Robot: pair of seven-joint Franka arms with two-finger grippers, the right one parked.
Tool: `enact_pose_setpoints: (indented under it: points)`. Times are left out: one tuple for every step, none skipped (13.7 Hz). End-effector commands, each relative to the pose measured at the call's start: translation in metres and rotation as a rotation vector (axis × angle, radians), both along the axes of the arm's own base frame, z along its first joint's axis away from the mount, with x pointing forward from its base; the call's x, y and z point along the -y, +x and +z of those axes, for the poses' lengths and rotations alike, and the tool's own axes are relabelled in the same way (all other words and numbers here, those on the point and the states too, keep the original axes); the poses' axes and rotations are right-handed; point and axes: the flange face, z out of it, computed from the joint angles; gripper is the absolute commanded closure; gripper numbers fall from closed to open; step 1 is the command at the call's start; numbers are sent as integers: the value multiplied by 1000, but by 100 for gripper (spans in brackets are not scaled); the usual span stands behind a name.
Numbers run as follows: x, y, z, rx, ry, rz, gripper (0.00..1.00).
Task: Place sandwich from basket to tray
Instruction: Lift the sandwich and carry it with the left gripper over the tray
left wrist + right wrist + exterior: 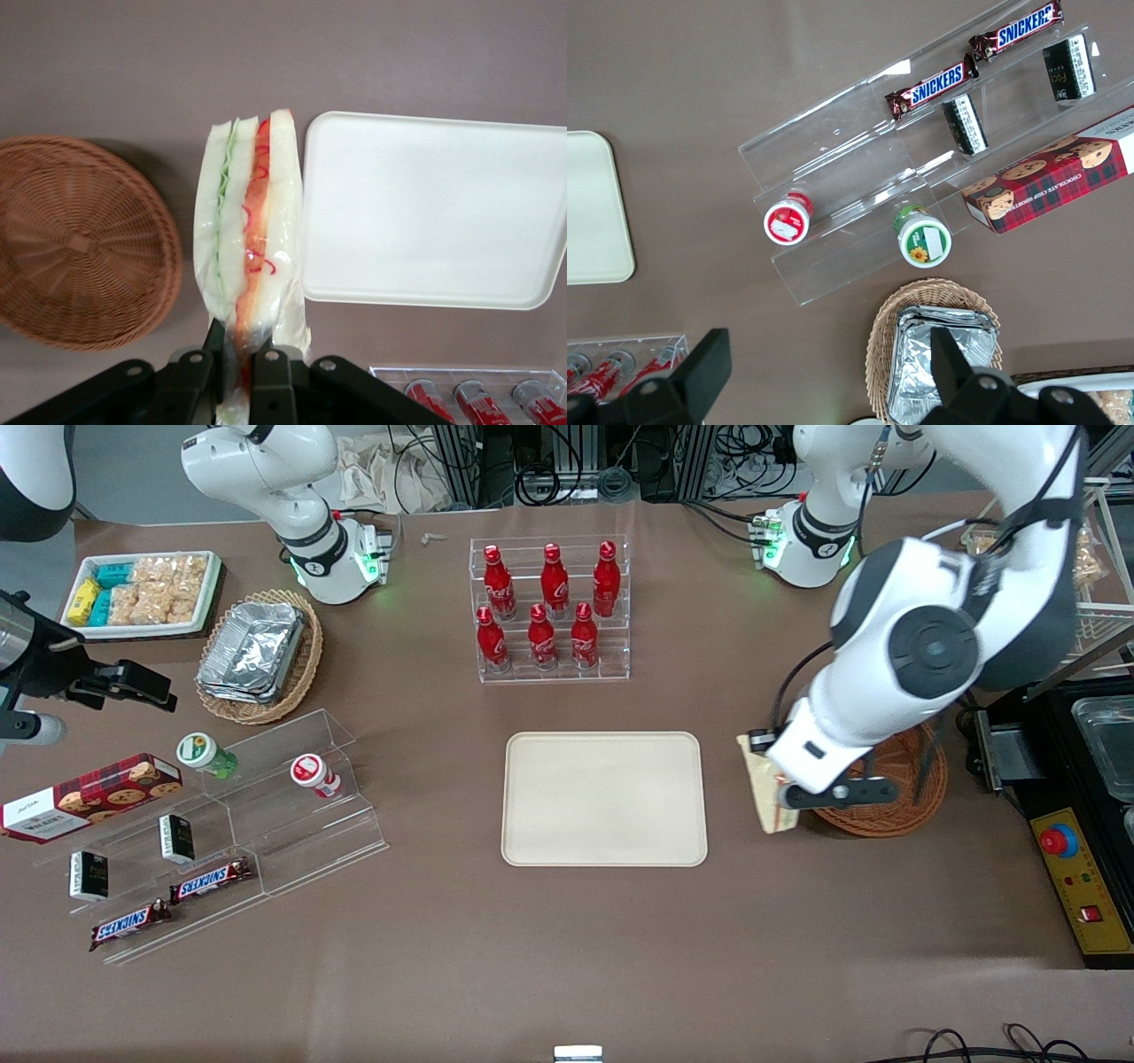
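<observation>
My gripper (784, 793) (237, 354) is shut on the sandwich (767, 793) (252, 235), a plastic-wrapped wedge of white bread with green and red-orange filling. It hangs above the bare table between the basket and the tray. The reddish-brown wicker basket (904, 802) (75, 239) holds nothing that I can see and is partly covered by my arm in the front view. The cream-beige tray (604, 798) (434, 208) lies flat beside the sandwich, toward the parked arm's end, with nothing on it.
A clear rack of red bottles (550, 607) (478, 397) stands farther from the front camera than the tray. A tan basket of foil trays (259, 653), a white snack tray (142, 593) and clear steps with snacks (213, 824) lie toward the parked arm's end. A control box (1085, 881) sits at the working arm's end.
</observation>
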Motion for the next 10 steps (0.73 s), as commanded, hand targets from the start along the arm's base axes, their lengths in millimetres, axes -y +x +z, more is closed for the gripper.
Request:
enact_pose_setpoints:
  points:
    - [43, 2, -43, -34, 9, -53, 100]
    - [52, 2, -59, -45, 5, -63, 100]
    - [57, 4, -70, -39, -3, -59, 100]
    - [63, 5, -90, -49, -6, -52, 100]
    - [72, 2, -104, -63, -1, -54, 100]
    - [77, 1, -120, -75, 13, -65, 100]
    - [83, -3, -135, -81, 36, -81, 100]
    - [86, -4, -153, -94, 45, -87, 100]
    - [87, -6, -167, -104, 50, -93, 100]
    - [88, -6, -176, -110, 48, -93, 100]
